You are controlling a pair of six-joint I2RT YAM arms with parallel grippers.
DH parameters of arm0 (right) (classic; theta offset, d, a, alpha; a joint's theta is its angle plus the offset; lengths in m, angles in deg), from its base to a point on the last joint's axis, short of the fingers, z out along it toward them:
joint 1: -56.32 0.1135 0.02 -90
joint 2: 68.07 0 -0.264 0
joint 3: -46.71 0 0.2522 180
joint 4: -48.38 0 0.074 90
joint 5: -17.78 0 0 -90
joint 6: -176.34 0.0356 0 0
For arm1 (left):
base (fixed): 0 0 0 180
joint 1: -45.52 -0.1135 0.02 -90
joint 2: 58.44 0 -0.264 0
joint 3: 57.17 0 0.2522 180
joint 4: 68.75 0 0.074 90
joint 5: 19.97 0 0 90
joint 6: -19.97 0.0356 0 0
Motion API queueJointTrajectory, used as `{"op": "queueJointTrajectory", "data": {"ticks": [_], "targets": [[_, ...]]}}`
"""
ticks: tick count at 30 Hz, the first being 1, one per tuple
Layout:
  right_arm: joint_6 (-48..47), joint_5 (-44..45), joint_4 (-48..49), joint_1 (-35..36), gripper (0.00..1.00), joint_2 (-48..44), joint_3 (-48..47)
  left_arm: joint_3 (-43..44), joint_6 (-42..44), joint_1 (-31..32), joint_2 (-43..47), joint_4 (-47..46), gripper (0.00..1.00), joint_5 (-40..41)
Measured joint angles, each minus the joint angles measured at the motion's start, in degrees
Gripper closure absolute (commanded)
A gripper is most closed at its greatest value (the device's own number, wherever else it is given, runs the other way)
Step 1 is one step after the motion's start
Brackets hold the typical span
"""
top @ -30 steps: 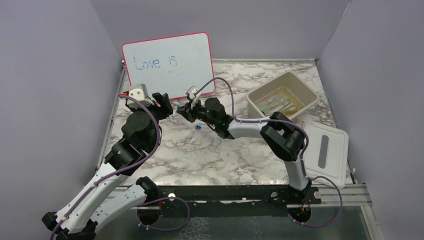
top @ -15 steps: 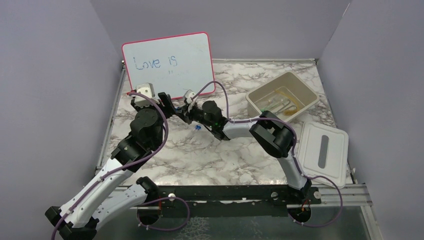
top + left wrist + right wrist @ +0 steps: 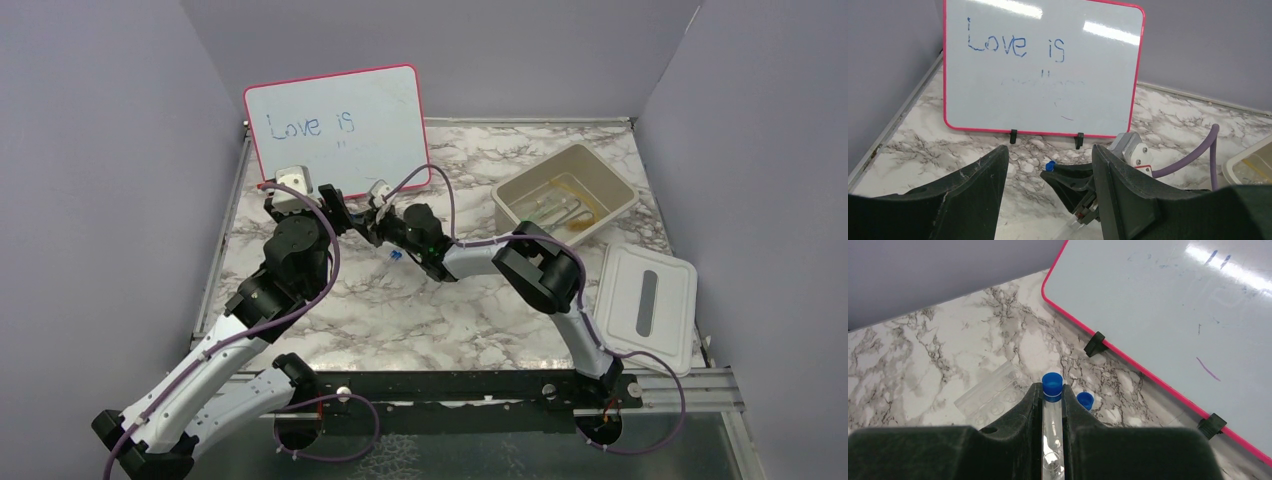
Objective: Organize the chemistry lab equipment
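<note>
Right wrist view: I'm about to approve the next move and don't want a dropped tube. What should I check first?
1. Right gripper shut on the clear tube: ok.
2. Blue cap seated on that tube: ok.
3. Left gripper open and empty: ok.
4. Clear rack lying flat on the table: ok.
5. Gap between the held tube and the whiteboard: ok.
6. Beige tub uncovered, lid beside it: ok.
</note>
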Motion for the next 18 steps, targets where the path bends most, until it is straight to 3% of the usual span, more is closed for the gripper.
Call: {"op": "queueJointTrajectory", "data": {"ticks": [18], "targets": [[0.0, 3.4, 3.2, 0.0, 0.84, 1.8, 0.0, 0.0, 0.0, 0.0, -0.3, 0.0, 0.35, 0.2]]}}
